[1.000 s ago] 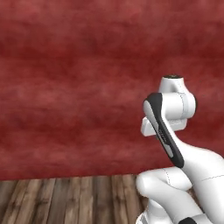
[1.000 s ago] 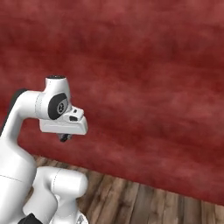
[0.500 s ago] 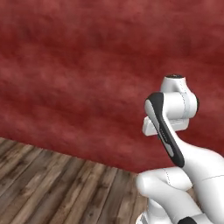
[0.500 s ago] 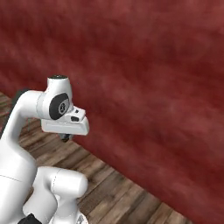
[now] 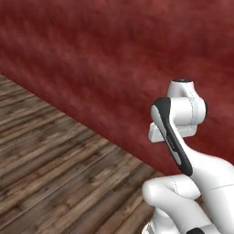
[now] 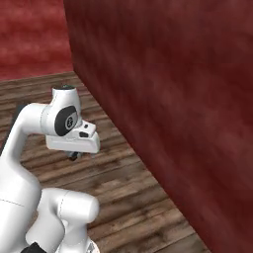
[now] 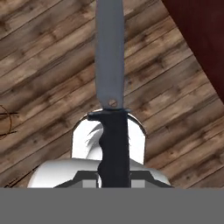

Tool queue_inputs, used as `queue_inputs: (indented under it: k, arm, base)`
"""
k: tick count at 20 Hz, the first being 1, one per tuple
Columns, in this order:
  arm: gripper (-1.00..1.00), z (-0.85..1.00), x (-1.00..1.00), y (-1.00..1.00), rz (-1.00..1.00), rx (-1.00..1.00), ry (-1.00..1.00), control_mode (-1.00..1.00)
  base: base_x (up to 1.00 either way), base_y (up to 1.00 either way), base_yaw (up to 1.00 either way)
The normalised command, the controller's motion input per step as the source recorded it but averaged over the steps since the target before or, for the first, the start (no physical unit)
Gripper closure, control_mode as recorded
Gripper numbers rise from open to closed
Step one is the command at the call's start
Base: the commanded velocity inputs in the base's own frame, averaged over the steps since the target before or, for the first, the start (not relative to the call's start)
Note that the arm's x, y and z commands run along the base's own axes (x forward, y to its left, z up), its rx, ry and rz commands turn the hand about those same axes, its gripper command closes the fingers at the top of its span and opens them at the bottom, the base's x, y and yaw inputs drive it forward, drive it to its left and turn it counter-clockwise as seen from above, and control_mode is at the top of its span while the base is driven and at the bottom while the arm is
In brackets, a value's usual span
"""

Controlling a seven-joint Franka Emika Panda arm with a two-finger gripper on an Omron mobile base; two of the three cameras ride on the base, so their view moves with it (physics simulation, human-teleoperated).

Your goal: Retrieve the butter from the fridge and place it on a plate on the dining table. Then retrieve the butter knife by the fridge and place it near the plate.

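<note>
1. Hand view: the gripper (image 7: pixel 114 177) has its fingers clenched on the dark handle of the butter knife (image 7: pixel 110 87). The grey blade runs straight out ahead of the fingers, over the wooden floor (image 7: pixel 48 78).
2. Task object location: the butter knife is in the grasp, carried above the floor. The red wall (image 7: pixel 201 39) stands ahead of the fingers and to one side, apart from the blade.
3. Right base view: the gripper (image 6: pixel 75 155) hangs below the folded arm, close to the robot's body, and the red wall (image 6: pixel 173 108) rises just beside it. Left base view: the red wall (image 5: pixel 114 59) spans the scene beyond the arm, with the wooden floor (image 5: pixel 55 164) below.
4. Task stage, as a judgement: this is the carry toward the dining worktop; setting the knife down near the plate is not yet done.
5. Risk: the blade projects well beyond the fingers. A base turn close to the wall may strike the tip and twist the knife in the grasp.
6. Risk: the grasp sits on the handle end alone, so a jolt may let the knife pivot or slip out.
7. Containers: none can be reported from these views.
</note>
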Motion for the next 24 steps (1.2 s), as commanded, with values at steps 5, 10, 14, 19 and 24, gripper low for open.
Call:
queue_inputs:
  k: [5,10,14,19,24]
  arm:
    - [1.00,0.00,0.00,0.00,0.00,0.00,0.00,1.00]
    - [1.00,0.00,0.00,0.00,0.00,0.00,0.00,1.00]
    - [1.00,0.00,0.00,0.00,0.00,0.00,0.00,1.00]
    - [1.00,0.00,0.00,0.00,0.00,0.00,0.00,1.00]
    - [1.00,0.00,0.00,0.00,0.00,0.00,0.00,1.00]
  base:
    - [0.75,0.23,0.69]
    - [0.82,0.06,0.74]
    - [0.68,-0.02,0.77]
    - [0.40,-0.55,0.72]
    - [0.64,-0.56,0.74]
